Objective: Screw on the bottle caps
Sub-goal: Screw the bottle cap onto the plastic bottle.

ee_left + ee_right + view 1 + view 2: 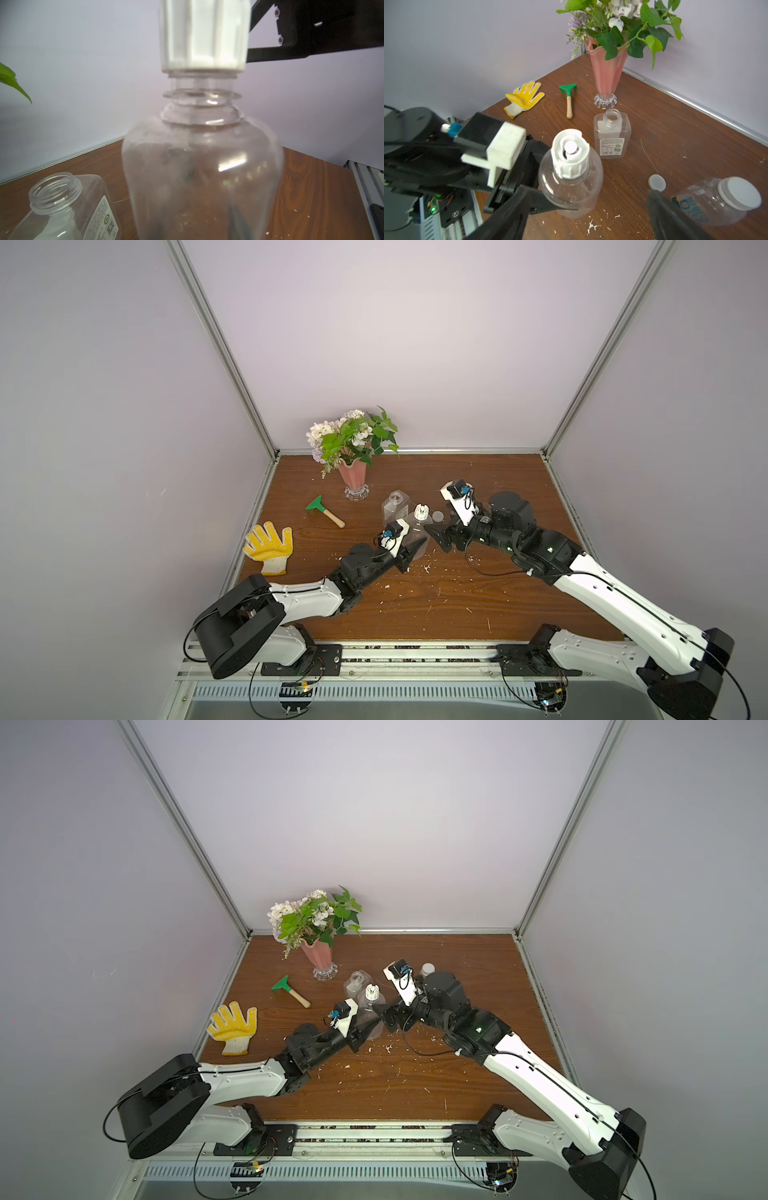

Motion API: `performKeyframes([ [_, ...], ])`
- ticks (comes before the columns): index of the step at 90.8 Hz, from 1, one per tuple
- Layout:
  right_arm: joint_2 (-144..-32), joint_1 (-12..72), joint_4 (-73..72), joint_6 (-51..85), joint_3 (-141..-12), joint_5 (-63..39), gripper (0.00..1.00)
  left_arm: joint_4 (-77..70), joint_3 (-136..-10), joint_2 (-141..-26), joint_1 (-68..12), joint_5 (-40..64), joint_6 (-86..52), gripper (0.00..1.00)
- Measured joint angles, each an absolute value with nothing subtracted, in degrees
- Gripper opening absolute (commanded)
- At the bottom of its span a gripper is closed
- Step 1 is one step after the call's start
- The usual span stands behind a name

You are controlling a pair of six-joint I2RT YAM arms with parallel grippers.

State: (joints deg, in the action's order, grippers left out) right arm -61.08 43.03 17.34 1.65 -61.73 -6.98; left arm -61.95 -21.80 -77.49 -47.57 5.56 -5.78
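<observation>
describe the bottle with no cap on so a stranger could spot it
Find the pink flower vase by the back wall. The square clear bottle stands near its base. Unlike the capped rounded bottle next to it, its neck is open.

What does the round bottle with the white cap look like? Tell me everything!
The round bottle is clear plastic and looks empty, with a bulging body and a ringed neck. A white ribbed cap with a nozzle sits on its neck. It is held upright above the wooden table, near the square bottle. The left gripper is shut around its lower body.
</observation>
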Motion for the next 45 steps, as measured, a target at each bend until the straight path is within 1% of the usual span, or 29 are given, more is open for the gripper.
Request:
performKeyframes([
  [18, -58.7, 37.4, 18.7, -7.7, -60.5, -21.5, 0.97, -62.0, -21.8, -77.1, -47.5, 10.3, -5.6, 0.39],
  [34, -58.8, 36.6, 19.8, -15.3, -60.6, -31.6, 0.96, -62.0, -21.8, -75.1, -47.5, 19.6, -5.4, 0.39],
  [45, -59.5, 36.6, 18.7, -17.3, -61.6, -37.9, 0.93, -62.0, -21.8, -73.6, -47.5, 26.3, -5.5, 0.4],
])
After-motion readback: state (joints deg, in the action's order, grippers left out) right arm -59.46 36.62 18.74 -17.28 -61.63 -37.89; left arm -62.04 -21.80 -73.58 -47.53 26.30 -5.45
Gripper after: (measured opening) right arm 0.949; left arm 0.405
